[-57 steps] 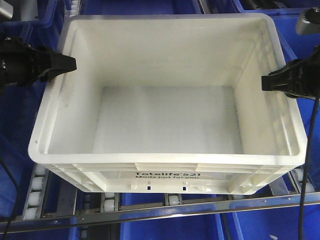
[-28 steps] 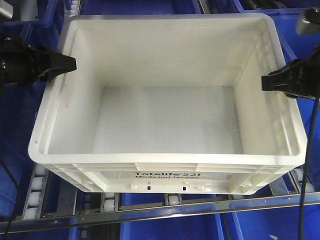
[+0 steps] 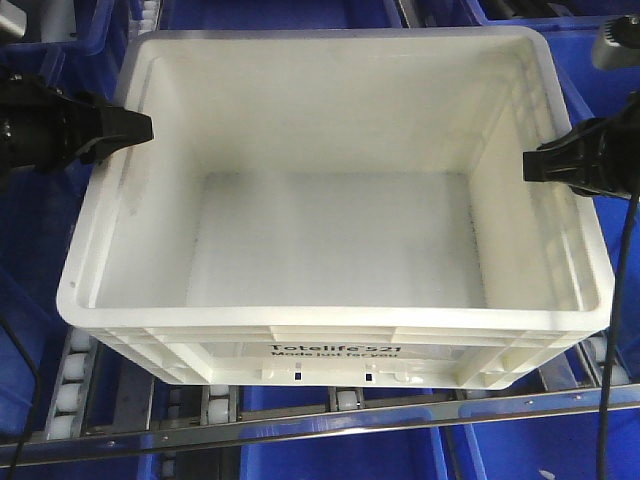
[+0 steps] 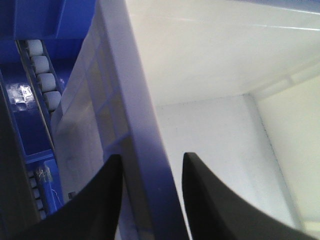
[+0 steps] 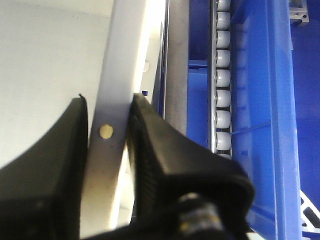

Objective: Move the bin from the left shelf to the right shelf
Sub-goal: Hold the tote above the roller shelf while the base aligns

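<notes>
The big white bin (image 3: 330, 250) sat on the shelf's little rollers (image 3: 345, 400), with the side that had black words nearest. Farther in, my right gripper (image 3: 530, 166) was squeezed tight on the bin's right rim (image 5: 114, 70). My left gripper (image 3: 145, 125) had one finger on each side of the left rim (image 4: 135, 100), but I could not tell if it was squeezing, and blue bins (image 3: 280, 12) were behind.

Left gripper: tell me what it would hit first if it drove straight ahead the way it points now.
The left wall of the bin: the left gripper straddles the rim, so that rim likely comes first, though depth is unclear.
</notes>
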Robot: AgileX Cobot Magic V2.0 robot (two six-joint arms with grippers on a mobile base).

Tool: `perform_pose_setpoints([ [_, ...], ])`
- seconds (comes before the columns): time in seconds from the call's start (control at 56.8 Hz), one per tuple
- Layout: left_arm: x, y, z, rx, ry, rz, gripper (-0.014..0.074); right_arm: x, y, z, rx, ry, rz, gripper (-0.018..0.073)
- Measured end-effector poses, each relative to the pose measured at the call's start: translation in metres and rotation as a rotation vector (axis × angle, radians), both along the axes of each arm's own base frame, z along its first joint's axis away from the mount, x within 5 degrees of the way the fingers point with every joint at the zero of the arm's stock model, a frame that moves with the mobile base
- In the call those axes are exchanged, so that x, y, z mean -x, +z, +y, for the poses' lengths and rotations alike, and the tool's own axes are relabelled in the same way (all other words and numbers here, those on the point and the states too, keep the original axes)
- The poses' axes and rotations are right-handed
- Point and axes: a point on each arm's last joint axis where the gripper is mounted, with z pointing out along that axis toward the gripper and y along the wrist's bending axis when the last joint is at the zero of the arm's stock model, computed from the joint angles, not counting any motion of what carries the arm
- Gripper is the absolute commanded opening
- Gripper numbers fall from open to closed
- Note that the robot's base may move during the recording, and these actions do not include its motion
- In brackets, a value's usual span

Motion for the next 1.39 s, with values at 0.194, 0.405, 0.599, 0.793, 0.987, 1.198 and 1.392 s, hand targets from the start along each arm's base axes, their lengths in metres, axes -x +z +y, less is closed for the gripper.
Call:
perform_pose_setpoints([
  [0.194, 0.0, 0.0, 0.0, 0.0, 0.0, 0.0, -0.0003, 0.0, 0.0, 0.0, 0.0, 0.0, 0.0, -0.0004],
  [0.405, 0.0, 0.0, 0.0, 0.0, 0.0, 0.0, -0.0003, 0.0, 0.0, 0.0, 0.0, 0.0, 0.0, -0.0004],
  [0.599, 0.0, 0.0, 0.0, 0.0, 0.0, 0.0, -0.0003, 0.0, 0.0, 0.0, 0.0, 0.0, 0.0, -0.0004],
  [0.793, 0.0, 0.0, 0.0, 0.0, 0.0, 0.0, -0.0003, 0.0, 0.0, 0.0, 0.0, 0.0, 0.0, -0.0004],
  [0.987, 0.0, 0.0, 0.0, 0.0, 0.0, 0.0, -0.0003, 0.0, 0.0, 0.0, 0.0, 0.0, 0.0, -0.0004],
  [1.198, 0.0, 0.0, 0.0, 0.0, 0.0, 0.0, -0.0003, 0.0, 0.0, 0.0, 0.0, 0.0, 0.0, -0.0004],
  [1.392, 0.0, 0.0, 0.0, 0.0, 0.0, 0.0, -0.0003, -0.0001, -0.0001, -0.0004, 0.007, 0.0, -0.001, -0.0004],
])
